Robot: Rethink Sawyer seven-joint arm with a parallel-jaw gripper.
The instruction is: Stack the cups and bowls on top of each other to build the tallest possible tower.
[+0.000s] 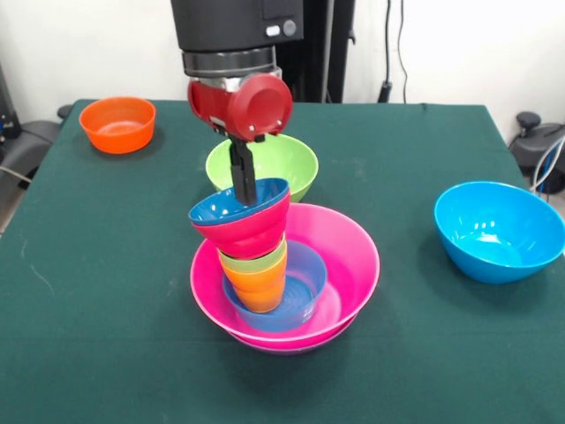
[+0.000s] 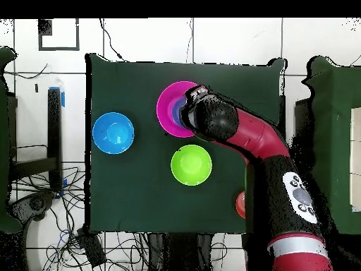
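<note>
The tower stands mid-table: a wide pink bowl [image 1: 353, 256] over a purple bowl [image 1: 287, 345], of which only a rim edge shows. Inside sit a small light-blue bowl [image 1: 307, 284], an orange cup [image 1: 261, 290] and a light green cup [image 1: 256, 261]. On top sits a pink bowl [image 1: 256, 231] holding a dark-blue bowl [image 1: 219, 208]. This top pair tilts to the left. My gripper [image 1: 244, 187] comes down at a tilt and is shut on their far rim. In the overhead view the arm hides about half of the wide pink bowl [image 2: 166, 106].
A lime green bowl [image 1: 296, 163] [image 2: 191, 164] stands just behind the tower. A large sky-blue bowl [image 1: 499, 231] [image 2: 113, 133] stands at the right. A small orange bowl [image 1: 117, 124] sits at the far left corner, partly hidden by the arm in the overhead view [image 2: 240, 205].
</note>
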